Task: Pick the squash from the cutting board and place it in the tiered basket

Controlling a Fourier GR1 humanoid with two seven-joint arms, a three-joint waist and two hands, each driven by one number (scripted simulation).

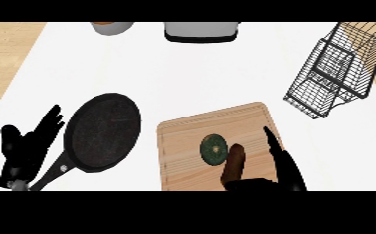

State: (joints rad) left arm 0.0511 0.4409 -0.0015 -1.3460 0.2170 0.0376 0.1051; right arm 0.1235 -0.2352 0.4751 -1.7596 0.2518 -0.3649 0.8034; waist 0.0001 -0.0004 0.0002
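Observation:
A small round dark green squash (213, 149) lies on the wooden cutting board (191, 128) near the front middle of the counter. My right hand (283, 168) is over the board's right half, at a brown potato just right of the squash, fingers stretched up beside it. The black wire tiered basket (330, 73) stands tilted at the back right, well away from the board. At the left edge my left hand (29, 146) rests open, fingers up.
A black frying pan (103, 131) lies left of the board, its handle running toward my left hand. A white appliance (202, 30) and a bowl (112, 27) sit at the back edge. White counter stretches between board and basket.

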